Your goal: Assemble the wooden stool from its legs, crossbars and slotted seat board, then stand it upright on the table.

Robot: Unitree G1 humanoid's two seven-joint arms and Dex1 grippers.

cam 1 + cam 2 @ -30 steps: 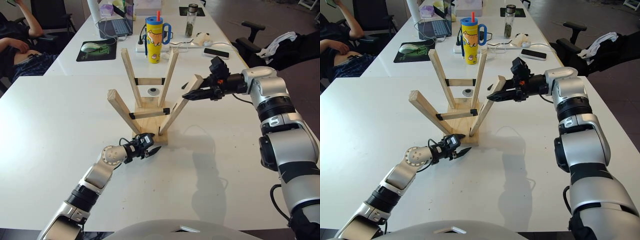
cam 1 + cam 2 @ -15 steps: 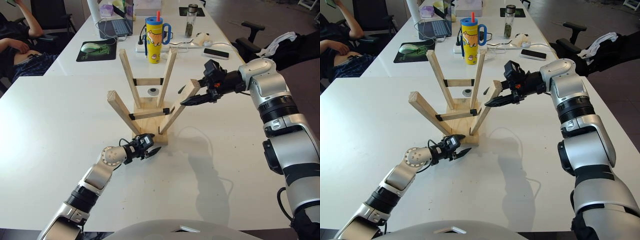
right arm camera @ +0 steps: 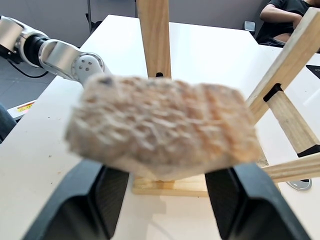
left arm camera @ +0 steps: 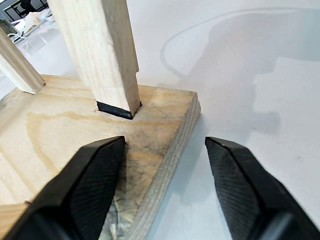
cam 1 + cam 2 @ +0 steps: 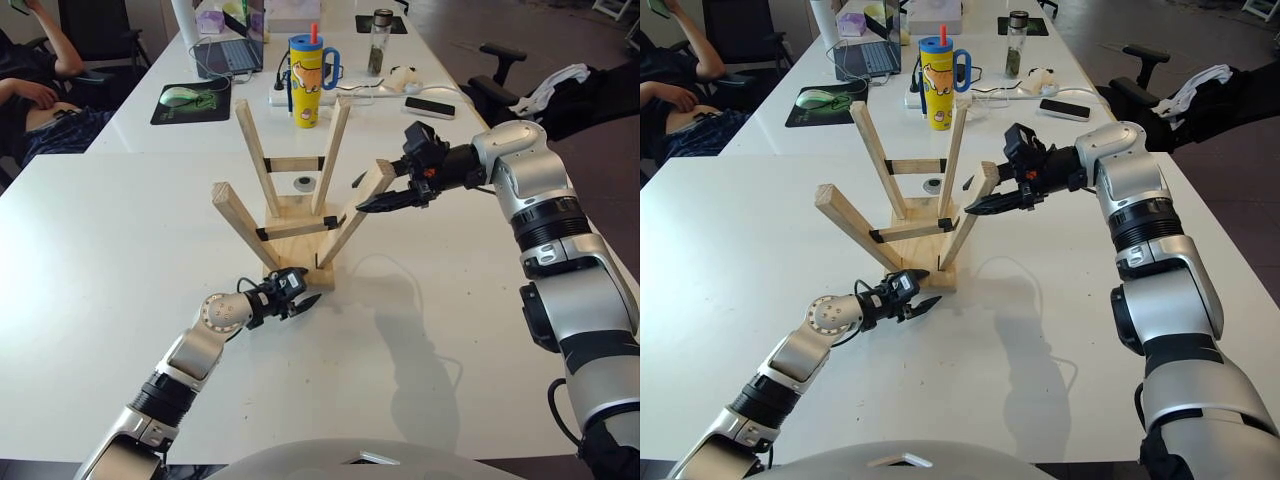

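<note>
The wooden stool (image 5: 300, 240) lies upside down, its slotted seat board (image 4: 70, 125) flat on the white table and its legs, joined by crossbars (image 5: 296, 163), pointing up. My left gripper (image 5: 305, 300) is open at the board's near corner, one finger (image 4: 95, 170) over the wood and the other over the table. My right gripper (image 5: 372, 202) is shut on the top end of the right leg (image 3: 165, 130), which leans outward to the right.
Behind the stool stand a yellow cup (image 5: 306, 75), a power strip (image 5: 283, 98), a small round disc (image 5: 303, 183), a mouse pad (image 5: 190, 100), a laptop (image 5: 225, 45), a bottle (image 5: 384, 38) and a phone (image 5: 432, 106). A chair (image 5: 500, 60) stands off the right edge.
My right gripper has moved left and a little down with the leg's end, which now leans less far out. The left arm has kept still.
</note>
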